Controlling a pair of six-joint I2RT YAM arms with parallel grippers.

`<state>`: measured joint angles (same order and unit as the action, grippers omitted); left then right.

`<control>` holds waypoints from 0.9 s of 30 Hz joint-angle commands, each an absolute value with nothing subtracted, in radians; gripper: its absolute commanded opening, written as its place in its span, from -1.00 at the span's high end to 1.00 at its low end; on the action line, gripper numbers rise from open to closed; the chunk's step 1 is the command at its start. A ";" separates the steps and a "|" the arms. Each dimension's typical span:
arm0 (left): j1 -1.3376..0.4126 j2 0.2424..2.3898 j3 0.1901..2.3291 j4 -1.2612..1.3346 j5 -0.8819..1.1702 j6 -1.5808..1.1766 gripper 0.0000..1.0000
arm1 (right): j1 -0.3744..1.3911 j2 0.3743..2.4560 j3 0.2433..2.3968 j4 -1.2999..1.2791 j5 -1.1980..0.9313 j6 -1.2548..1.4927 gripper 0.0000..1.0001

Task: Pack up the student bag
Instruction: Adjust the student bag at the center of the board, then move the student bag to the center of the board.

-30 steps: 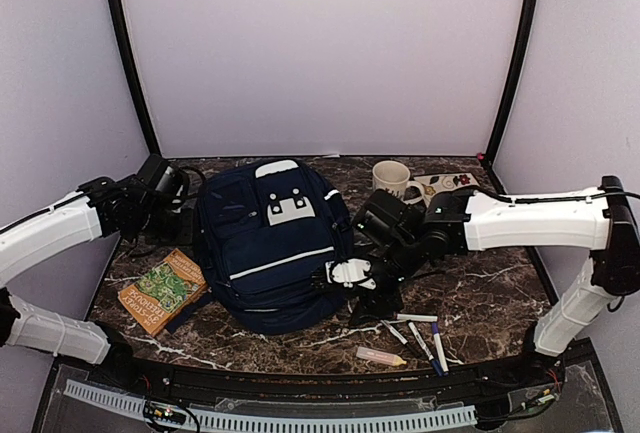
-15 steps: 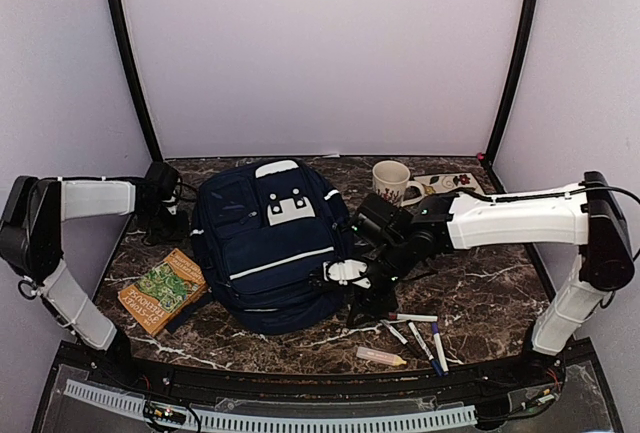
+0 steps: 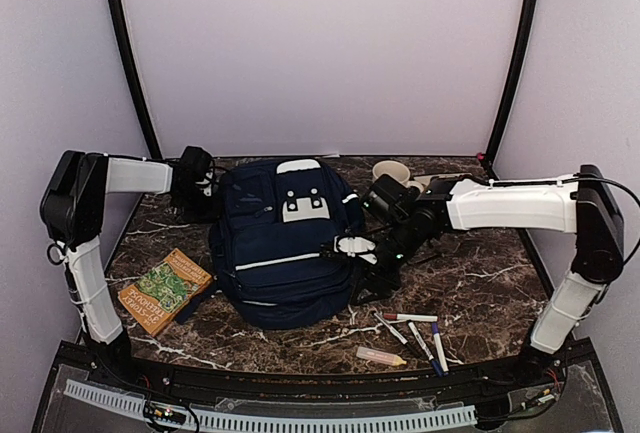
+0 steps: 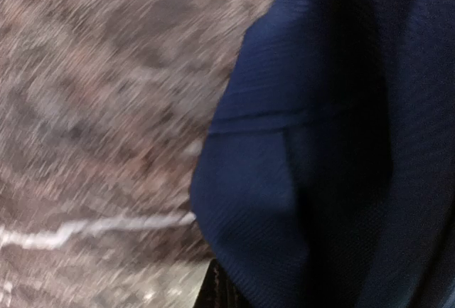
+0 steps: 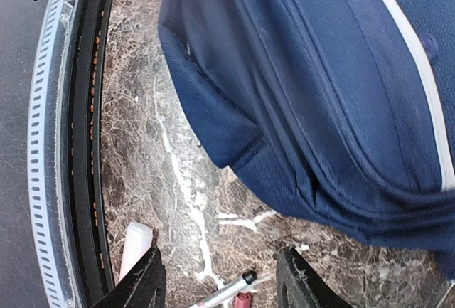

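The student bag [image 3: 285,243] is a navy backpack with a white stripe and light grey top patches. It lies flat in the middle of the table. My left gripper [image 3: 203,186] is against its far left corner. The left wrist view is blurred and shows only navy fabric [image 4: 320,144] over marble, so its fingers are hidden. My right gripper [image 3: 367,278] is at the bag's right side, low over the table. In the right wrist view it [image 5: 222,287] is open and empty, with the bag's edge [image 5: 341,73] just beyond the fingertips.
A green and orange book [image 3: 163,290] lies left of the bag. Several markers [image 3: 410,328] and a pale eraser-like block [image 3: 381,356] lie at the front right. A marker [image 5: 227,292] and the block [image 5: 135,247] show under my right gripper. A mug [image 3: 392,170] and a flat flower-patterned item [image 3: 445,181] sit at the back right.
The bag has shifted right and toward the back. My left arm has swung in from the far left to the bag's far left corner. My right gripper has moved slightly back with the bag.
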<state>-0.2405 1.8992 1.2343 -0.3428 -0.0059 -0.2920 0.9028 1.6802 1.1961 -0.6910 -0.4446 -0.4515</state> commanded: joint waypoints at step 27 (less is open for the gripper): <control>0.180 1.478 0.855 -0.547 0.136 -0.265 -0.53 | 1.057 2.003 1.317 -0.389 -0.099 -0.336 0.16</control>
